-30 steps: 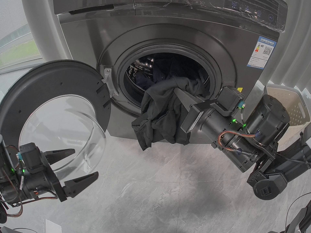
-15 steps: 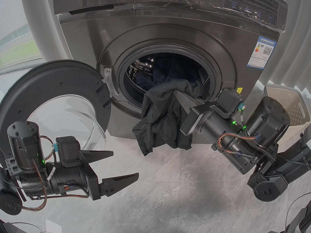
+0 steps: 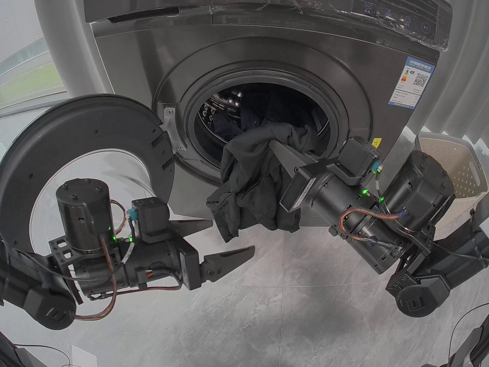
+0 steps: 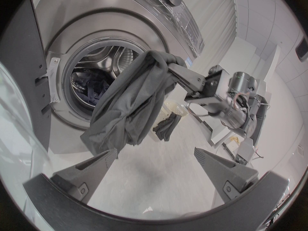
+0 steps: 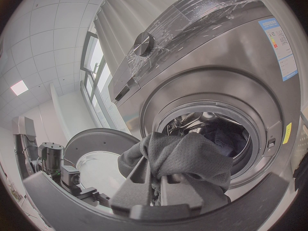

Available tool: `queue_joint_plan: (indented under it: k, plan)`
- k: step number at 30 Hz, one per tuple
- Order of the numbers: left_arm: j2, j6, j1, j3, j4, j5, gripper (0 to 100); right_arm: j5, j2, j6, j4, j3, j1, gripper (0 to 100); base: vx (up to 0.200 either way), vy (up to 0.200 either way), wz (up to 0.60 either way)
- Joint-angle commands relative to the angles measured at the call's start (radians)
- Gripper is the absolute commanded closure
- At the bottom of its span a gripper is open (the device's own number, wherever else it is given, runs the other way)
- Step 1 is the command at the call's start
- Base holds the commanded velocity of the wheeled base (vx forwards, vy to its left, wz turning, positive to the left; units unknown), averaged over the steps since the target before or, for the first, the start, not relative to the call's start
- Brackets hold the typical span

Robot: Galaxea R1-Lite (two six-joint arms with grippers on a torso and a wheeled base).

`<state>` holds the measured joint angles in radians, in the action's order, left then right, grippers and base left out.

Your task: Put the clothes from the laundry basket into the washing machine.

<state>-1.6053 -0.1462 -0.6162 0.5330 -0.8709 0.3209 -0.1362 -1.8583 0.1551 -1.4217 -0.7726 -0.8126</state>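
Observation:
A dark grey garment (image 3: 249,179) hangs out of the washing machine's (image 3: 285,52) round drum mouth (image 3: 265,108), drooping over the lower rim toward the floor. My right gripper (image 3: 272,146) is shut on the garment's upper part at the drum mouth. In the right wrist view the cloth (image 5: 189,154) bunches over the right gripper (image 5: 156,170). My left gripper (image 3: 232,238) is open, low over the floor, just below and left of the hanging hem. The garment (image 4: 134,100) hangs beyond the left gripper (image 4: 155,150). Dark blue clothes (image 3: 229,126) lie inside the drum.
The machine's door (image 3: 86,128) stands swung open at the left, behind my left arm. A cream laundry basket (image 3: 456,169) sits on the floor right of the machine, with another dark cloth (image 4: 165,129) over its rim. Grey tiled floor lies in front.
My left arm has swung from the lower left up and rightward, bringing its open gripper close under the hanging garment. The right gripper and garment have barely shifted.

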Motion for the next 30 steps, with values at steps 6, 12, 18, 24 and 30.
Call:
queue_joint_plan:
  k: [6, 12, 18, 24, 30]
  plan:
    - [-0.262, -0.050, -0.016, 0.102, -0.171, -0.049, 0, 0.000, -0.001, 0.003, -0.003, 0.007, 0.000, 100, 0.000, 0.000, 0.00]
    - [-0.315, -0.061, -0.013, 0.140, -0.201, -0.051, 0, 0.000, -0.001, 0.001, -0.016, 0.006, -0.002, 100, 0.000, 0.000, 0.00]
    - [-0.354, -0.092, -0.004, 0.183, -0.264, -0.074, 0, 0.000, 0.002, 0.003, -0.016, 0.010, -0.002, 100, 0.000, 0.000, 0.00]
    - [-0.386, -0.108, -0.004, 0.239, -0.298, -0.121, 0, -0.002, 0.005, 0.003, -0.016, 0.019, -0.002, 100, 0.000, 0.000, 0.00]
    - [-0.375, -0.104, 0.018, 0.202, -0.301, -0.141, 0, -0.002, 0.013, 0.001, -0.014, 0.022, 0.009, 100, 0.000, 0.000, 0.00]
